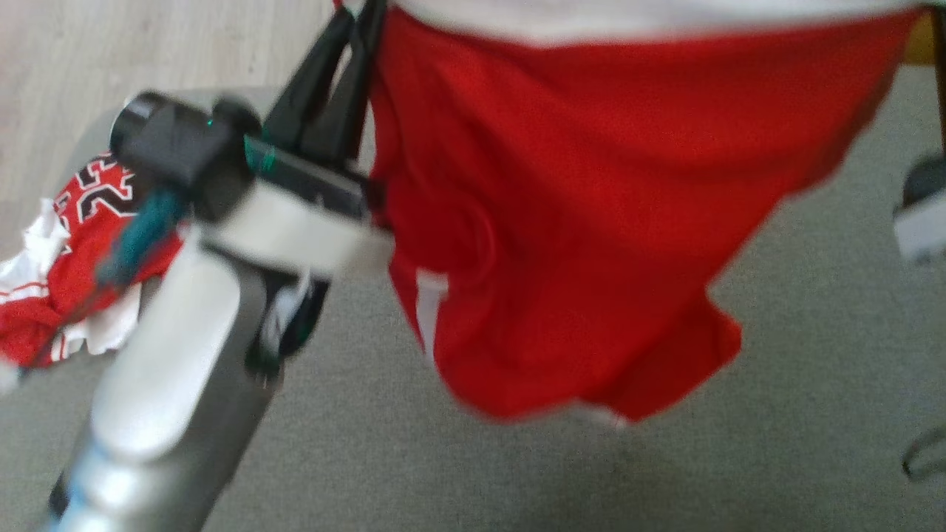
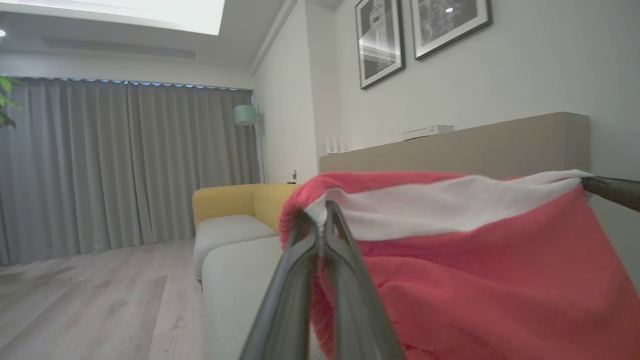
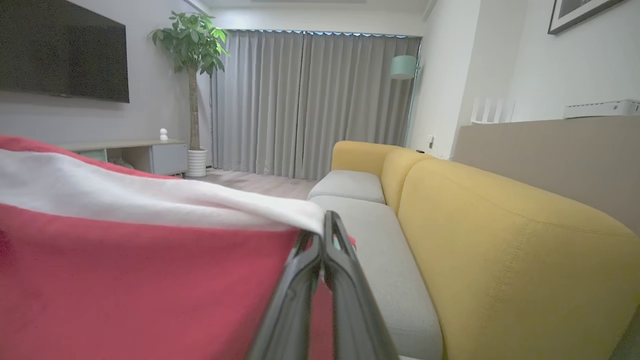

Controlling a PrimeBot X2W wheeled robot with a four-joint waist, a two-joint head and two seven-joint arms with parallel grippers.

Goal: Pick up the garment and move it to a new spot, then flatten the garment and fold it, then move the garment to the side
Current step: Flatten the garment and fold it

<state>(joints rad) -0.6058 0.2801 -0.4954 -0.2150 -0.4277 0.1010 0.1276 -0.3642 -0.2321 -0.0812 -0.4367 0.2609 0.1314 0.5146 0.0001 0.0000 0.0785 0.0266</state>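
The garment [image 1: 591, 222] is red with a white band along its top edge. It hangs spread out in the air above the grey sofa seat [image 1: 517, 480], its lower hem loose and wavy. My left gripper [image 2: 322, 212] is shut on the band's left corner, with the fingers [image 1: 347, 66] rising to the head view's top edge. My right gripper [image 3: 325, 222] is shut on the other corner of the band. The band [image 2: 450, 205] is stretched between the two, and the right gripper's fingers [image 2: 612, 191] show at the far end.
A second red and white jersey [image 1: 66, 273] with black numbers lies crumpled on the seat's left end, behind my left forearm [image 1: 185, 369]. The yellow sofa back [image 3: 500, 240] runs along the right. Wooden floor [image 1: 148, 44] lies beyond the seat edge.
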